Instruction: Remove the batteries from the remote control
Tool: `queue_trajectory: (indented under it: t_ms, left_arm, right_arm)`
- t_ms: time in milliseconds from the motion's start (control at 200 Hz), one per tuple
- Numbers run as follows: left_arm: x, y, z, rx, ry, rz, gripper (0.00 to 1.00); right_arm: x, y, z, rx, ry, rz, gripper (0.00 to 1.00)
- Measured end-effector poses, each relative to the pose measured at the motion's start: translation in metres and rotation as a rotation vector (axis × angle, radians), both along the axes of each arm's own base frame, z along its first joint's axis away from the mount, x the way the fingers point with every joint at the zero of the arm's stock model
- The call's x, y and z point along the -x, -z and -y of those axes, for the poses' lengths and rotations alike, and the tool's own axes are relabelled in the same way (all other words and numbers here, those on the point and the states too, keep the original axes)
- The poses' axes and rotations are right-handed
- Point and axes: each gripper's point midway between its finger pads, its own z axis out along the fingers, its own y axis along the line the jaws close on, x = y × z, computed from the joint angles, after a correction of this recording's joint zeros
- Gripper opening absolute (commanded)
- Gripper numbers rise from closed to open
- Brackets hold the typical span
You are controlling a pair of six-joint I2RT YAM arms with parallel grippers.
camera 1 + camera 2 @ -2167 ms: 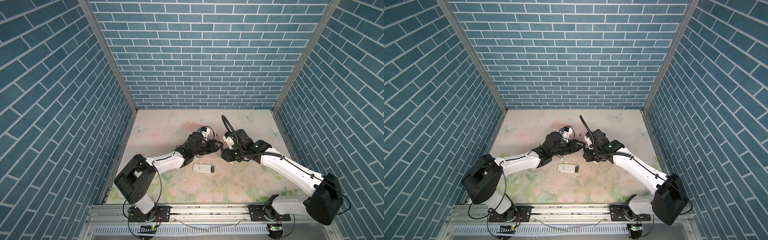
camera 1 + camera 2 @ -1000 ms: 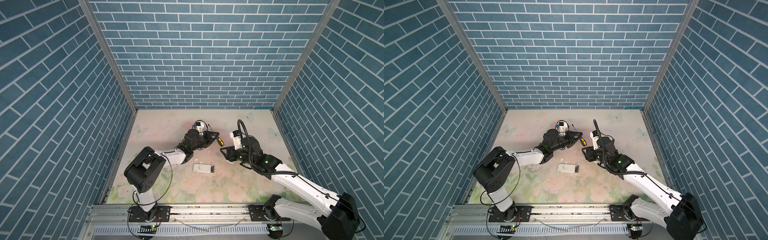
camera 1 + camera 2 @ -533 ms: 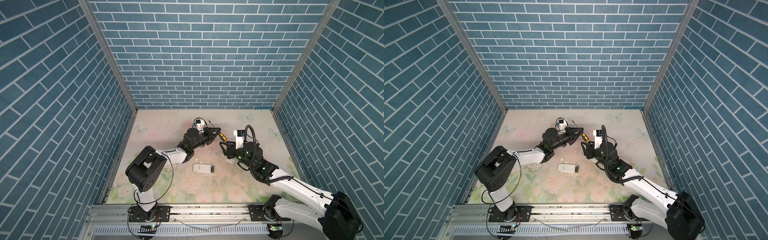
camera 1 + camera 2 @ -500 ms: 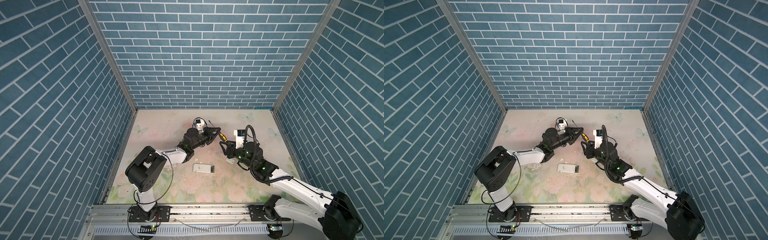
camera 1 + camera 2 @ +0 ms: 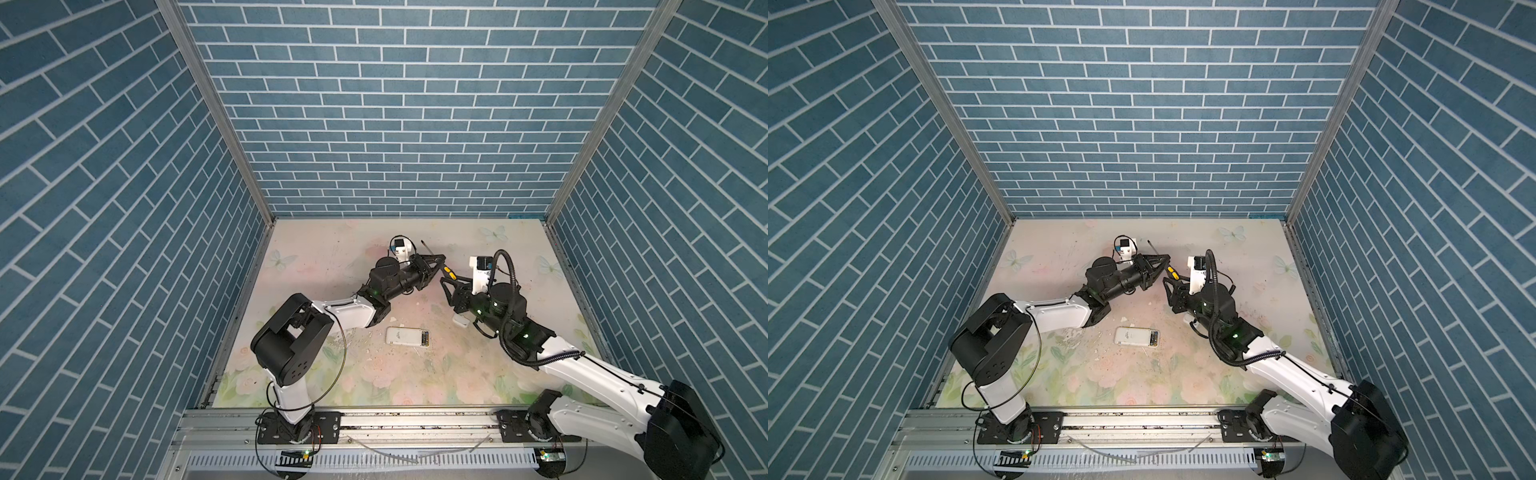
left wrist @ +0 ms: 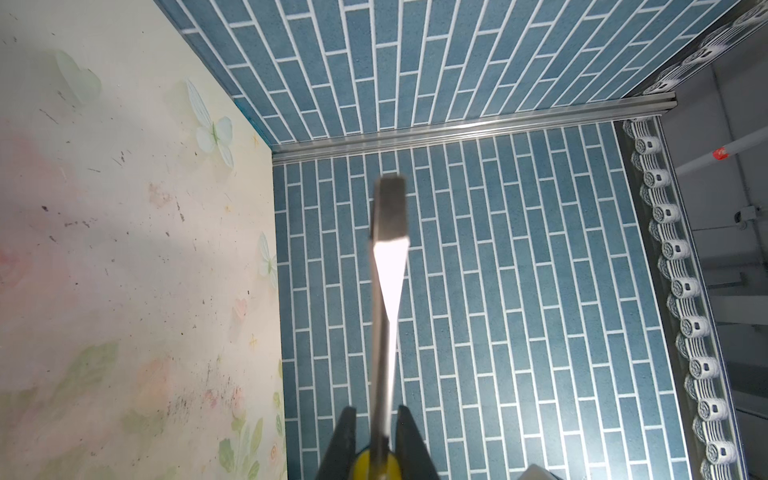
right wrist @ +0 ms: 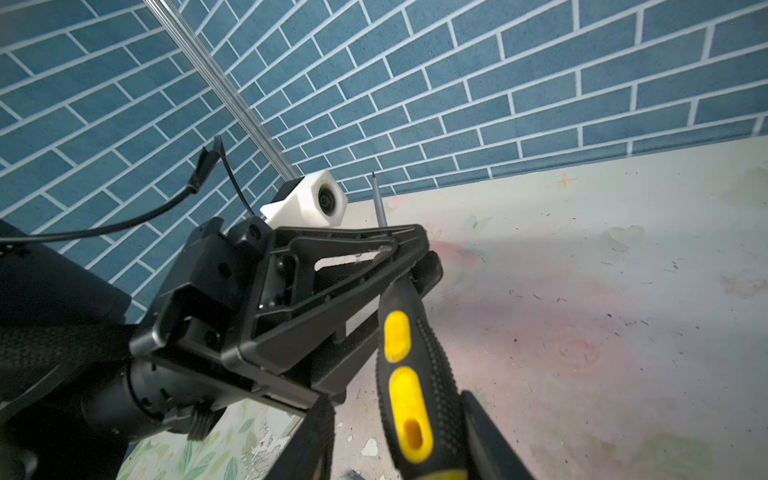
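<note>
One screwdriver (image 7: pixel 415 374): left pincer (image 6: pixel 376 419) clamped on its shaft; right pincer (image 7: pixel 398 411) apart around handle; remote (image 5: pixel 403 336) lies apart.

A three-sided booth, seen from above in both top views. The blue brick-patterned back wall (image 5: pixel 395 124) and matching side walls (image 5: pixel 104 208) have thin white mortar lines. Bare aluminium corner posts (image 5: pixel 218 112) run up where the walls meet. The booth's base is a table (image 5: pixel 457 374) with a pale pastel print of pink roses, green leaves and light butterflies (image 5: pixel 493 234). The middle of the table is scuffed, with dark specks and chipped flakes. Along the near edge lies a silver aluminium rail (image 5: pixel 415 424), and below it a white slotted cable duct (image 5: pixel 415 461). The light is even and soft. In the left wrist view, a white pipe (image 6: pixel 727 153) crosses a grey room beyond the wall top.
</note>
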Motion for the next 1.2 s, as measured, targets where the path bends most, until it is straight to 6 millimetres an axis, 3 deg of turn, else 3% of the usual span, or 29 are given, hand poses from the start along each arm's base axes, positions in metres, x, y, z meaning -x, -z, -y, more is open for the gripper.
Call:
queue_trajectory:
  t_ms: [635,1030,1200]
  left_arm:
    - [0.016,-0.017,0.012,0.085,0.024,0.006,0.00]
    - [0.020,-0.019,0.008,0.137,0.001,-0.004,0.00]
    - [0.021,-0.022,0.006,0.156,-0.001,0.001,0.00]
  right_arm:
    - [-0.010,-0.013,-0.004,-0.008,0.011,0.048,0.42]
    - [-0.009,-0.017,-0.007,0.008,-0.010,0.070,0.36]
    - [-0.010,-0.021,-0.007,0.012,-0.006,0.085,0.23]
